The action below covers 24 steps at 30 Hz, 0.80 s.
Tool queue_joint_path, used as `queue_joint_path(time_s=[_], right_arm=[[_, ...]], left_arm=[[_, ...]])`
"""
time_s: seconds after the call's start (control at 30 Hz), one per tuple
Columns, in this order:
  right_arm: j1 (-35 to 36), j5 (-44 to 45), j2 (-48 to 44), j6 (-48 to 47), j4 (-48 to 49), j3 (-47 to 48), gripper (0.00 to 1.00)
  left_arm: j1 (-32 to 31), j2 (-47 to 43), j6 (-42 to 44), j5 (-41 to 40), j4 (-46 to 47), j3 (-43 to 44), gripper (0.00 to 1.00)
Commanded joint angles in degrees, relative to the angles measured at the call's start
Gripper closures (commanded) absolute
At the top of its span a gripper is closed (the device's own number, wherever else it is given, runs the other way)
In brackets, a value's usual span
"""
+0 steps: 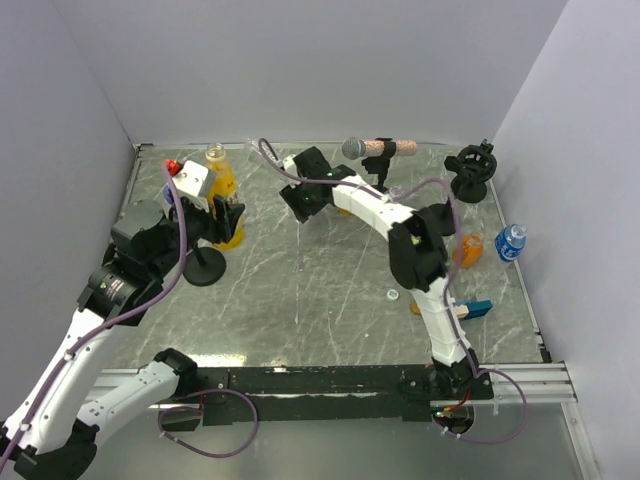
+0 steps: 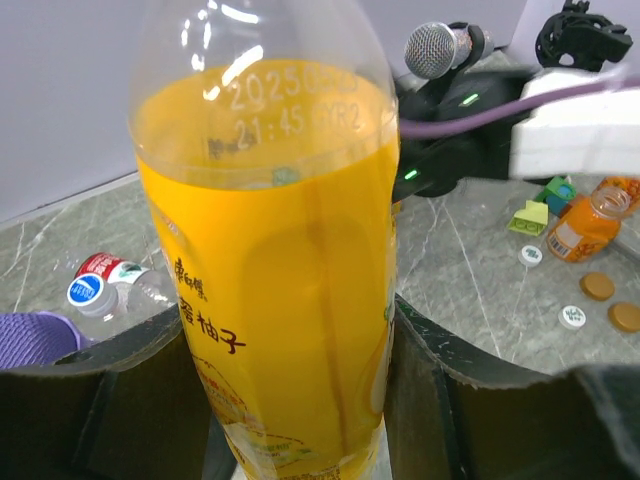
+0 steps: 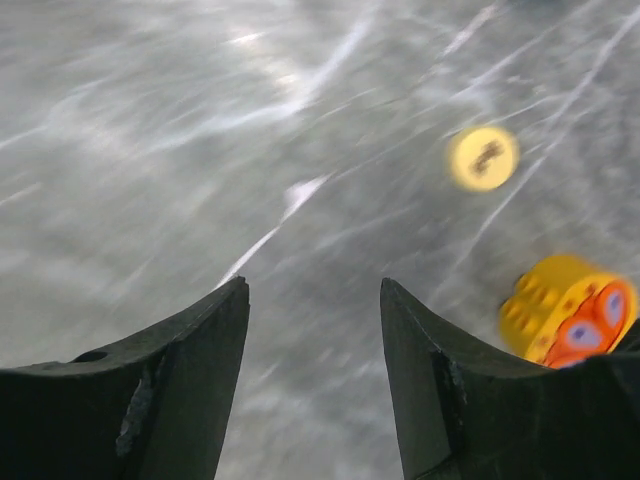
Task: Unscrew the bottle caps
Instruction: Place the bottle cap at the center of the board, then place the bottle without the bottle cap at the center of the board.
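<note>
The left claw [image 1: 228, 215] is clamped on the juice bottle [image 1: 222, 190], one finger pressed to each side of its lower body. The bottle is held upright in the air over the far left of the bench [image 1: 300, 290]. The left wrist view shows the left claw [image 2: 290, 400] low on the juice bottle [image 2: 270, 260], which fills most of that frame.

The juice bottle is slim clear plastic, filled with yellow-orange drink up to its shoulder, with a printed date code above the liquid and black characters on a yellow label. Its neck carries no cap.

The right claw [image 1: 300, 203] hangs over the far middle of the bench, to the right of the juice bottle. Its fingers [image 3: 150, 400] are apart with only blurred bench between them. A yellow toy block [image 3: 565, 310] lies to the right of them in the wrist view.

A clear bottle [image 2: 125, 285] with a red-white label lies on its side behind the left claw, its blue cap [image 2: 88, 292] on. A microphone [image 1: 375, 148] on a stand sits at the far edge. At the right are a small orange bottle [image 1: 468, 248], a blue-labelled bottle [image 1: 510, 242], two pale caps [image 2: 530, 255] and two brown discs [image 2: 598, 286].
</note>
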Motion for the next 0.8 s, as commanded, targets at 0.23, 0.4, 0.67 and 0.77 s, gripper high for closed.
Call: queue_joint_path(time_s=[0.23, 0.4, 0.67, 0.77], right_arm=[[0.86, -32.87, -32.13, -8.75, -6.86, -25.39, 0.39], [1.13, -42.55, -41.53, -21.23, -18.47, -34.44, 0.41], [-0.71, -45.81, -60.08, -29.86, -22.18, -47.98, 0.40], [-5.36, -49.40, -63.78, -29.34, -21.65, -49.31, 0.39]], left_arm=[[0.21, -2.65, -1.33, 4.15, 3.84, 3.64, 0.96], [0.12, 0.42, -3.44, 8.19, 9.45, 0.56, 0.96], [0.21, 7.98, -3.80, 11.62, 21.66, -2.87, 0.96], [0.12, 10.88, -4.06, 12.94, 28.34, -5.50, 0.96]])
